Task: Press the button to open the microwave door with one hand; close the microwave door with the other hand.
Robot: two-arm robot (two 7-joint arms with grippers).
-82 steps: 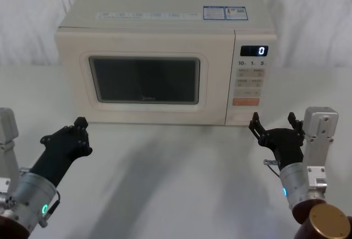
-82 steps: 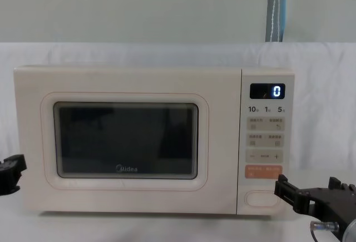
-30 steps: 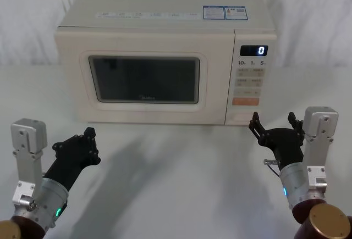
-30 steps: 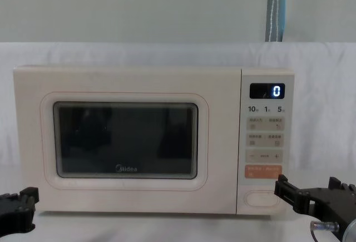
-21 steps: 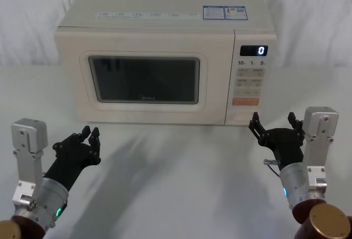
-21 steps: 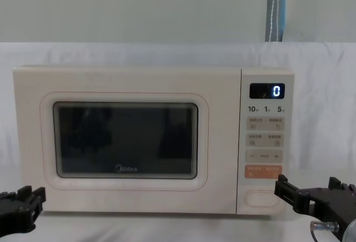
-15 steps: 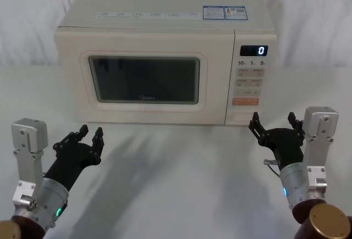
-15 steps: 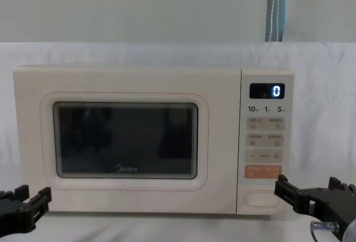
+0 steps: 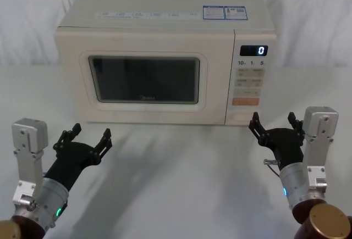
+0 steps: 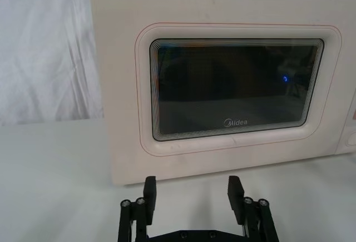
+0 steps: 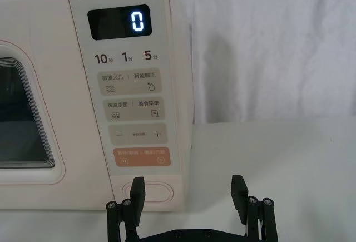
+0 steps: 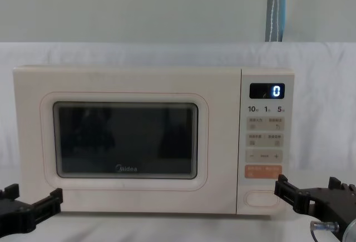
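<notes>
Directly beyond the spread right end effector [image 11: 187,189] sits the button [image 11: 153,191], untouched.

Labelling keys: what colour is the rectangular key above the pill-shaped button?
Orange rectangular key, clearest in the right wrist view.

A cream microwave door [image 9: 144,81], shut flush with the oven body, had a dark rounded-rectangle window in a raised cream frame with a small "Midea" logo beneath the glass. To its right, at the foot of the narrow control panel, sat the button [image 11: 151,191], a wide cream pill shape with a thin outline, unpressed. The black forked left gripper [image 9: 88,138] hovered low before the door's lower left corner, fingers [image 10: 149,189] spread wide, while the right gripper [image 9: 273,126] hovered low just before the button, fingers [image 11: 238,189] likewise apart, touching nothing.
</notes>
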